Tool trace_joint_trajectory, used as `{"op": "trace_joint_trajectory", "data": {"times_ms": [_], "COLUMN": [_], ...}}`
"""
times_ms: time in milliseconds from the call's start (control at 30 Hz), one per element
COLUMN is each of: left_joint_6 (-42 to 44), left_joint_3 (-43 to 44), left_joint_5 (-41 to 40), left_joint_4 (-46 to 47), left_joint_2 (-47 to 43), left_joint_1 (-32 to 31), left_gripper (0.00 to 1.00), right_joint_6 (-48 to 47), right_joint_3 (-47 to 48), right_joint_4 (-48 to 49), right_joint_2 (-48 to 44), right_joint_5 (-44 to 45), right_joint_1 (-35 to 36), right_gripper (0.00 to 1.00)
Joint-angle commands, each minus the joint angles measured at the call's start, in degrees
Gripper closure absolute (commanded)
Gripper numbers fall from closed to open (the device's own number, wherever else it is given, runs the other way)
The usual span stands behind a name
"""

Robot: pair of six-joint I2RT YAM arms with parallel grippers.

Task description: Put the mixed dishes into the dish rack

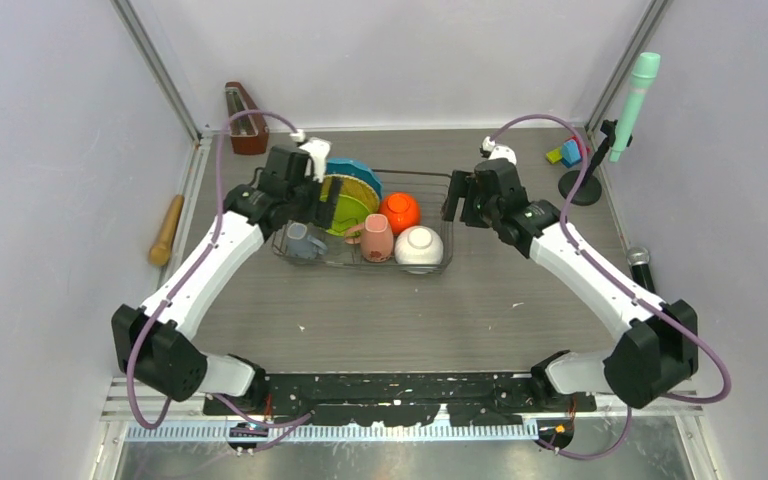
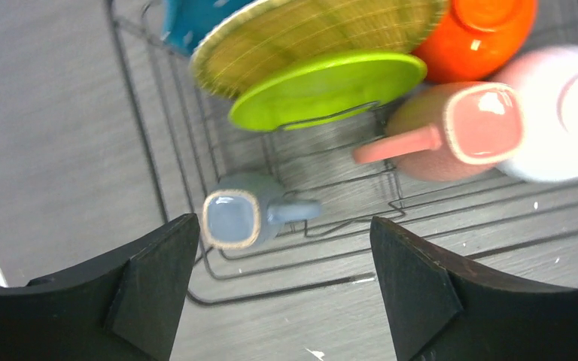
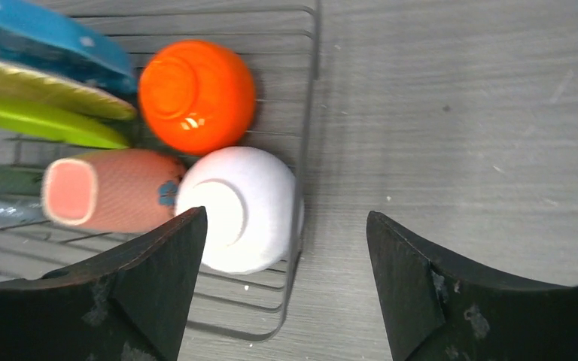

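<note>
The dish rack (image 1: 449, 228) stands mid-table and holds all the dishes I see. Blue plate (image 1: 362, 170), yellow woven plate (image 1: 346, 188) and lime plate (image 1: 352, 216) lean on edge at its back left. Orange bowl (image 1: 400, 210) and white bowl (image 1: 419, 246) lie upside down at the right, beside the pink mug (image 1: 377, 238). The grey-blue cup (image 2: 233, 218) lies in the front-left corner. My left gripper (image 2: 282, 226) hovers open above that corner, holding nothing. At the rack's right wall (image 3: 308, 135), my right gripper (image 3: 286, 218) hangs open and empty beside the white bowl (image 3: 248, 203).
A wooden rolling pin (image 1: 167, 230) lies by the left wall and a wooden metronome (image 1: 245, 120) stands at the back left. Toy blocks (image 1: 565, 153) and a mint-green microphone on a stand (image 1: 635, 100) occupy the back right. Another microphone (image 1: 642, 262) lies near the right wall.
</note>
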Motion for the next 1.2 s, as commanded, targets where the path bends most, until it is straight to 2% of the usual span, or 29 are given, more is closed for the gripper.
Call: {"op": "trace_joint_trajectory", "data": {"times_ms": [0, 100, 267, 467, 600, 700, 800, 900, 1000, 1033, 1167], "left_joint_6": [-14.7, -18.6, -21.0, -26.1, -30.4, -32.0, -33.8, -34.7, -34.7, -34.7, -35.4], "left_joint_3": [-3.4, -7.7, -12.4, -17.5, -21.2, -21.9, -21.4, -21.7, -18.1, -16.7, -14.2], "left_joint_5": [-0.4, 1.2, -0.3, 5.7, 8.8, 11.5, 11.4, 12.1, 13.0, 12.8, 10.3], "left_joint_4": [-2.4, -0.1, 0.7, 3.2, 7.9, 11.0, 13.1, 17.4, 16.9, 16.3, 19.6], "left_joint_2": [-5.7, -10.3, -14.7, -15.5, -14.2, -10.0, -6.8, -3.8, 1.8, 3.9, 10.0], "left_joint_1": [6.3, 10.6, 17.3, 24.0, 25.1, 25.1, 25.1, 25.1, 25.1, 24.8, 22.1], "left_gripper": [0.12, 0.11, 0.1, 0.18, 0.31, 0.39, 0.57, 0.88, 0.99, 1.0, 1.0], "right_joint_6": [6.0, 8.3, 11.5, 15.2, 17.0, 17.7, 18.8, 19.1, 19.0, 19.1, 18.9], "right_joint_3": [2.3, 2.4, 2.0, 1.9, 2.3, 3.3, 4.1, 5.0, 8.0, 8.7, 11.6], "right_joint_4": [-4.6, -4.0, -1.6, 2.5, 4.9, 5.9, 6.6, 8.5, 9.0, 8.9, 10.0], "right_joint_2": [2.6, 4.5, 8.8, 13.2, 15.5, 17.7, 19.6, 20.7, 23.1, 23.6, 26.5], "right_joint_5": [9.6, 13.1, 12.0, 9.5, 9.5, 9.9, 11.1, 12.1, 12.1, 11.4, 10.2], "right_joint_1": [0.1, 0.2, 0.2, 0.1, 0.2, 0.1, 0.1, -0.3, -1.4, -2.3, -5.7], "right_gripper": [0.18, 0.27, 0.38, 0.47, 0.51, 0.54, 0.63, 0.72, 0.78, 0.83, 0.86]}}
